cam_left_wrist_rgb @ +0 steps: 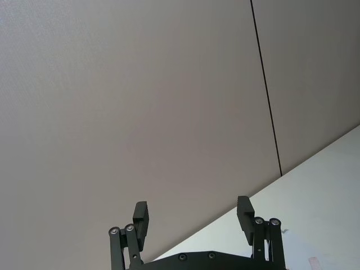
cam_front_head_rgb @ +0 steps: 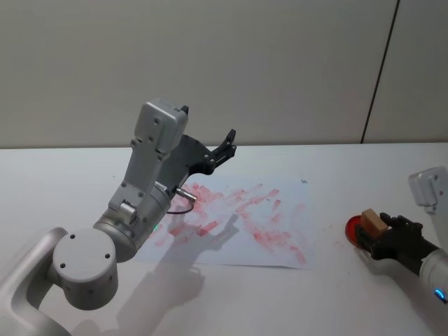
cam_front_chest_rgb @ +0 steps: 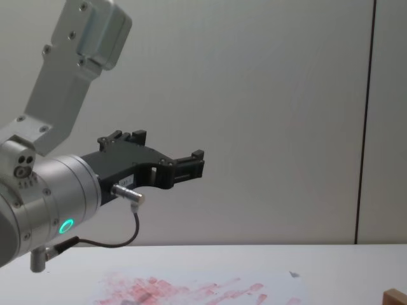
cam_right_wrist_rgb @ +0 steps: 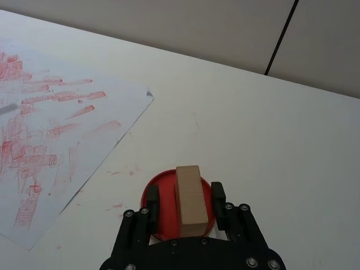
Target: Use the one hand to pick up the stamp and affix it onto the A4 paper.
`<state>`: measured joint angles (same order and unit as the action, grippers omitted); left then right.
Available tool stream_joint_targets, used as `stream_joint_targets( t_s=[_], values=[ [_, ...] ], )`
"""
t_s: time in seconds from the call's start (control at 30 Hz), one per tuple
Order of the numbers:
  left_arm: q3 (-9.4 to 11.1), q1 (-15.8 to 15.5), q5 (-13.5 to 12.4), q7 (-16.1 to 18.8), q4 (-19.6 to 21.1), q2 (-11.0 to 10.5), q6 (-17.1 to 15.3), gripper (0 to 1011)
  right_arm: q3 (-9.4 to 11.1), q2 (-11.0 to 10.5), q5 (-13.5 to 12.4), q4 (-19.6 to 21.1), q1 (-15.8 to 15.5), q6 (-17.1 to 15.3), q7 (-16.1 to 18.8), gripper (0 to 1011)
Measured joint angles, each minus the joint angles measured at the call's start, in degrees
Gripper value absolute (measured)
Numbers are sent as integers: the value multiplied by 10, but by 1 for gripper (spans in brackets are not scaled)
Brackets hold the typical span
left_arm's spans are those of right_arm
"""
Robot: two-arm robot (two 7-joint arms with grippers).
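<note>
Lower right in the head view, the black right gripper (cam_front_head_rgb: 379, 236) flanks the light-brown wooden stamp (cam_front_head_rgb: 373, 222) standing on a round red pad (cam_front_head_rgb: 352, 227); its wrist view reveals fingers (cam_right_wrist_rgb: 153, 198) half open, closing, while the raised left gripper (cam_front_head_rgb: 229, 143) gapes wide.

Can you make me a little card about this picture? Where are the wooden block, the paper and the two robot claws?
stamp: standing on the red ink pad, to the right of the paper
A4 paper: flat on the white table, covered in red prints
right gripper: closing, one finger on each side of the stamp
left gripper: open, raised off the table, holding nothing
step: stamp not yet lifted
</note>
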<state>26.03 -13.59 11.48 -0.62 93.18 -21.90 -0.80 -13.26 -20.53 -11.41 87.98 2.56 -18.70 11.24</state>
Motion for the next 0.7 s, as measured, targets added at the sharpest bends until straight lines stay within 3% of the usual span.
stream_joint_targets(
  t_s=[0.4,0.7],
  values=[
    [0,0,0,0,0,0,0,1001,-2,3,2,-5,4,0,2,225],
    [0,0,0,0,0,0,0,1001,-3,9,-7,4,8,17,4,220]
  ],
)
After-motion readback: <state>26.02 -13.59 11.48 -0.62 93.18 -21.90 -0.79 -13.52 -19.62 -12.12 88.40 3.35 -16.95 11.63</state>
